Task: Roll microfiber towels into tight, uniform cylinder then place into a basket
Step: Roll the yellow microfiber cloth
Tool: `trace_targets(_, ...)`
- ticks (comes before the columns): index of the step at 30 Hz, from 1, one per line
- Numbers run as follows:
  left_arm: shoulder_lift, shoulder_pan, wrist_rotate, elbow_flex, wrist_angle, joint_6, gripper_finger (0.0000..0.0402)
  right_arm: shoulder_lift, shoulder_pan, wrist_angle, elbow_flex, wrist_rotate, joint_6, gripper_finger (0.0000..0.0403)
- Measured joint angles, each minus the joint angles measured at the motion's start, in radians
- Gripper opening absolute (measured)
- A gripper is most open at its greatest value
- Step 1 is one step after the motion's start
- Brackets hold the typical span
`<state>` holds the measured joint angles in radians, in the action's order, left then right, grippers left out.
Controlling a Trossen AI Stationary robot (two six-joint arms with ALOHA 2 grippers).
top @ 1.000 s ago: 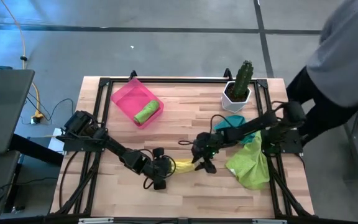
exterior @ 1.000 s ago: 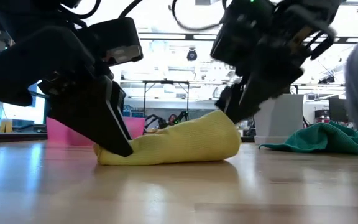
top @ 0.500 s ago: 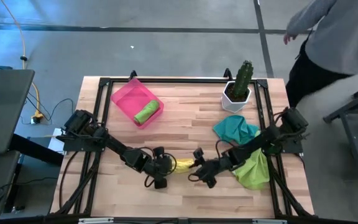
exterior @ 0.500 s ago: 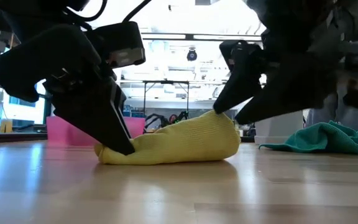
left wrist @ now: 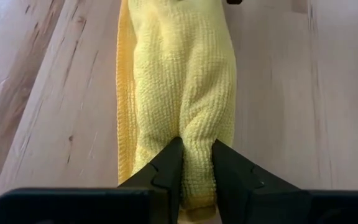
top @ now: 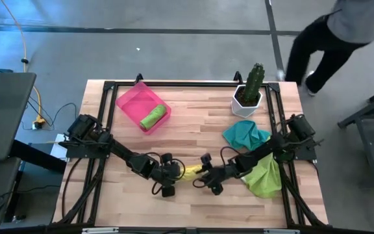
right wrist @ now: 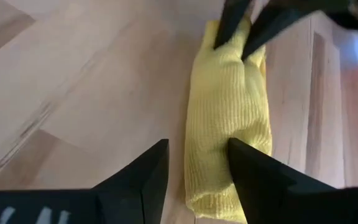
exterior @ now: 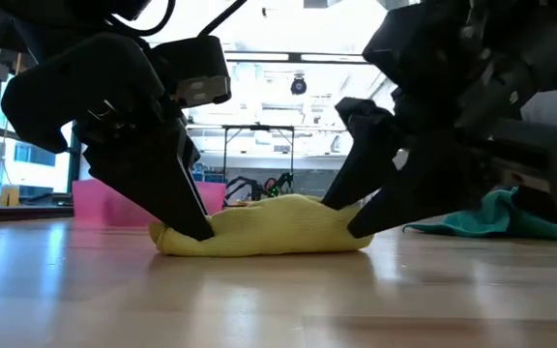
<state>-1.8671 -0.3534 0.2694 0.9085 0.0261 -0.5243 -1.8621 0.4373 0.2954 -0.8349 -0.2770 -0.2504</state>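
1. Setting: pale wooden table (top: 193, 123) in a black frame, grey floor around it. A person's legs and grey top show at the far right corner. A white pot with a cactus (top: 248, 91) stands at the far edge.

2. Already placed: one lime green roll (top: 153, 117) lies in the pink basket (top: 130, 101), far left on the table.

3. Waiting: teal towel (top: 244, 134) and a larger green towel (top: 260, 177) lie crumpled on the right side, touching each other.

4. In hand: the yellow towel (exterior: 269, 230), a loose, flattened roll lying near the front middle of the table, between the two grippers.

5. Left gripper (left wrist: 196, 167): its jaws are pinched on one end of the yellow roll, with cloth bunched between the fingers.

6. Right gripper (right wrist: 197, 168): at the opposite end, with its jaws spread astride that end. One finger (right wrist: 145, 171) stands clear on bare wood; the cloth is not yet squeezed.

7. Step, as I judge it: securing both ends of the yellow roll, to tighten it.

8. Next move calls for: the right jaws to close on their end, just after the left jaws let go, with the roll still on the table. The roll looks slack, so uneven tension could let it unwind.
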Motion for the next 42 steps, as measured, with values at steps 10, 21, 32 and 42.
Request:
trace_targets(10,-0.002,0.001,-0.052,0.000,-0.034,0.000,0.0066,-0.004,-0.056,-0.046,-0.001,-0.018,0.048,0.0174)
trace_targets(21,-0.003,0.000,-0.057,-0.001,-0.054,0.001,0.0071,0.000,-0.114,-0.123,-0.006,0.169,0.334,0.0167)
trace_targets(32,0.006,-0.002,-0.037,0.000,-0.042,0.081,0.0119,0.001,-0.131,-0.175,-0.006,0.258,0.504,0.0012)
trace_targets(42,0.085,-0.009,0.122,0.041,0.128,0.214,0.0144,-0.002,-0.198,-0.182,-0.003,0.573,0.663,0.0011)
